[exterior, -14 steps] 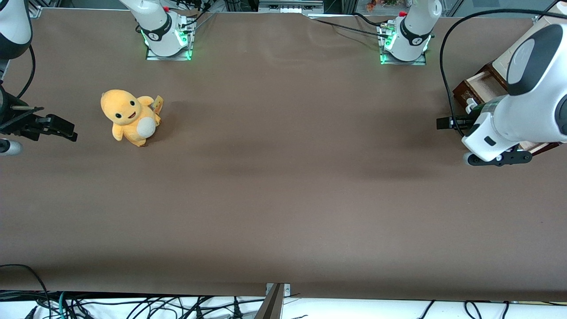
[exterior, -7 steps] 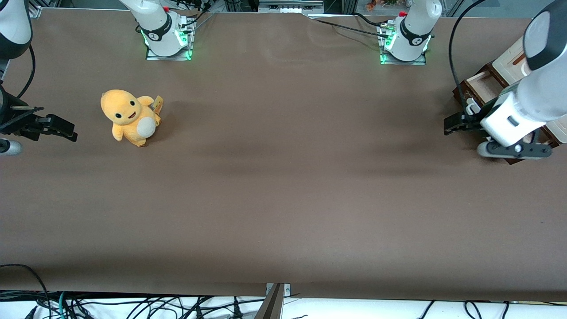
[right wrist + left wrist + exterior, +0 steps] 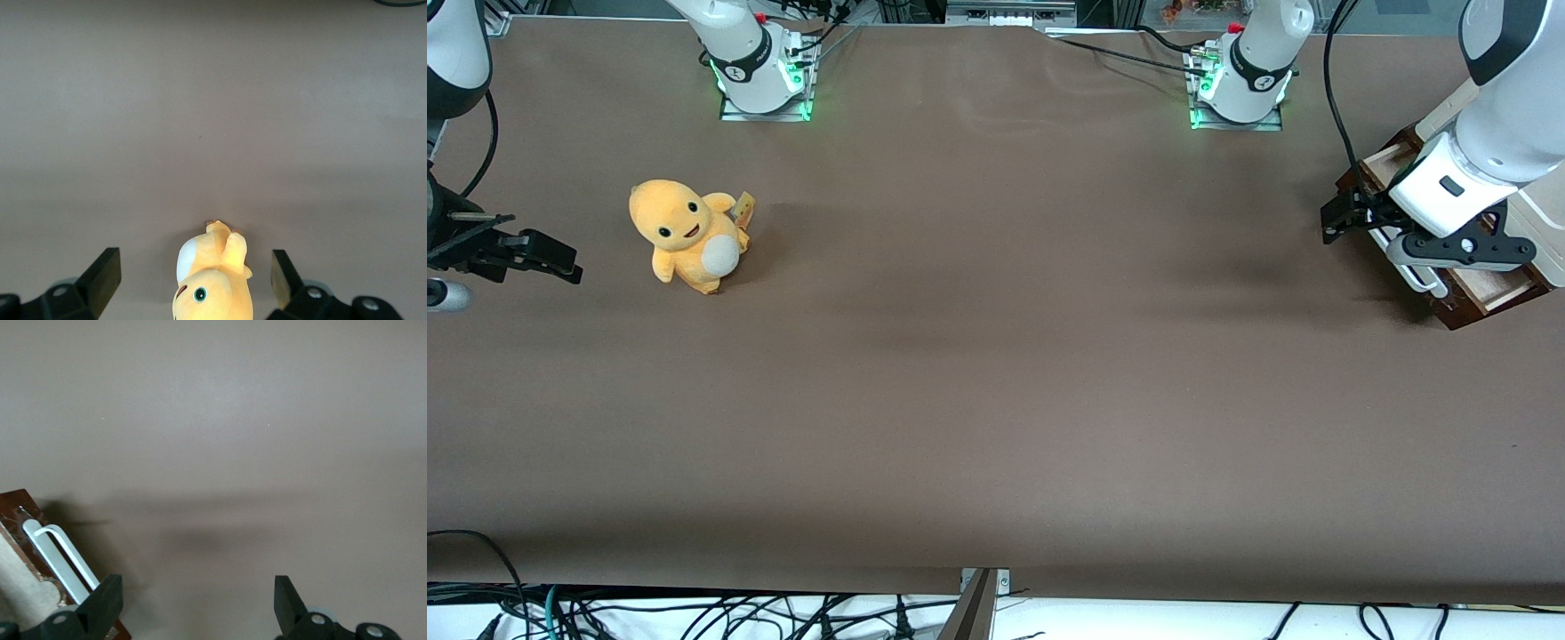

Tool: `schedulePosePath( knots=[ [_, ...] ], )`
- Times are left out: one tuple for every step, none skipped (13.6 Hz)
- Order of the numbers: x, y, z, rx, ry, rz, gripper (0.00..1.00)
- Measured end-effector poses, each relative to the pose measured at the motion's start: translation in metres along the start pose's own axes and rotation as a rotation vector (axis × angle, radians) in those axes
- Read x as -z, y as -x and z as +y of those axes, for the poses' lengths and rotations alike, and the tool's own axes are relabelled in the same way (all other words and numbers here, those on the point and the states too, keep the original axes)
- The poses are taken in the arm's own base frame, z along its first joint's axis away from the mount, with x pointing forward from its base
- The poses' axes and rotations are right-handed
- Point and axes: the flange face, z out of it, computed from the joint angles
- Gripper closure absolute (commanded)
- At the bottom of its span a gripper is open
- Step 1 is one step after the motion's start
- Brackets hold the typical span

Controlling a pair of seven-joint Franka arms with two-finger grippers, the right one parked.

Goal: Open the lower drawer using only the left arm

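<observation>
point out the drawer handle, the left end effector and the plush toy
drawer handle (image 3: 59, 555), left wrist view, on the silvery-white bar
left end effector (image 3: 198, 603), left wrist view, midway between its open fingertips, in front of the drawer
plush toy (image 3: 691, 235), front view, on its orange body

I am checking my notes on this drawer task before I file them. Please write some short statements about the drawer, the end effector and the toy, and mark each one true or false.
1. The lower drawer is pulled out, its pale inside showing. True.
2. The end effector is closed on the handle. False: its fingers are spread apart, and the handle lies beside one finger, not between them.
3. A yellow plush toy sits on the table toward the parked arm's end. True.
4. The plush toy lies inside the drawer. False: it is on the table, away from the cabinet.
5. The handle is a silvery-white bar. True.
</observation>
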Motion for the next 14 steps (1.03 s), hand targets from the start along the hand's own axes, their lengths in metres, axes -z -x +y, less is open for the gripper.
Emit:
schedulePosePath(
  knots=[
    [0.0002,-0.0003,-0.0027,0.012,0.012,0.000,0.00],
    [0.0003,-0.0006,-0.0066,0.021,0.016,0.001,0.00],
    [0.0005,-0.0008,-0.0093,0.026,0.017,0.002,0.00],
    [0.0009,-0.0009,-0.0102,0.028,0.017,0.004,0.00],
    [0.0017,-0.0008,-0.0102,0.029,0.017,0.007,0.00],
    [0.0024,-0.0005,-0.0102,0.029,0.017,0.008,0.00],
    [0.0034,-0.0001,-0.0102,0.029,0.018,0.010,0.00],
    [0.0043,0.0004,-0.0103,0.030,0.018,0.012,0.00],
    [0.0050,0.0007,-0.0106,0.030,0.016,0.013,0.00],
    [0.0053,0.0008,-0.0109,0.030,0.013,0.014,0.00],
    [0.0054,0.0008,-0.0112,0.029,0.009,0.014,0.00],
    [0.0054,0.0008,-0.0112,0.029,0.009,0.014,0.00],
    [0.0054,0.0009,-0.0112,0.029,0.008,0.014,0.00],
    [0.0054,0.0009,-0.0112,0.029,0.008,0.014,0.00]
  ],
)
